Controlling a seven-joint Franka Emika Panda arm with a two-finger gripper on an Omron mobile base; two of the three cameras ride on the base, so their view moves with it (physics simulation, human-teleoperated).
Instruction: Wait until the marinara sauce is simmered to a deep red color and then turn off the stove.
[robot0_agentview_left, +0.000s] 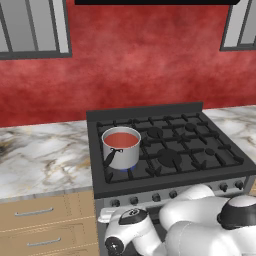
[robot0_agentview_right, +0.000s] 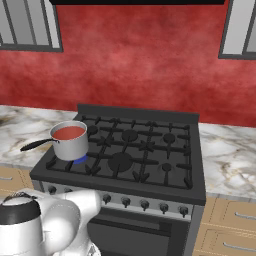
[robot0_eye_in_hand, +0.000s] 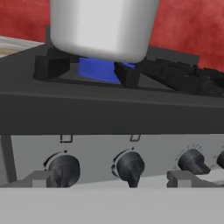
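One smooth red marinara sauce (robot0_agentview_left: 121, 139) disc over the stove's (robot0_agentview_left: 200, 165) iron grates.

The stove (robot0_agentview_left: 170, 150) stands against a mottled red wall (robot0_agentview_left: 145, 65), with marble bench (robot0_agentview_left: 45, 157) on both sides. On its front-left burner sits a steel saucepan (robot0_agentview_left: 121, 148) holding orange-red marinara sauce (robot0_agentview_left: 121, 139), and a blue flame (robot0_agentview_left: 124, 169) shows under the pan. The white arm (robot0_agentview_left: 185, 227) folds low before the knob strip (robot0_agentview_left: 165, 195).

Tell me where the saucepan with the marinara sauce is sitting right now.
The saucepan sits on the stove's front left burner, over a blue flame, with the marble counter just to its left. In the hand view it stands above the left knobs.
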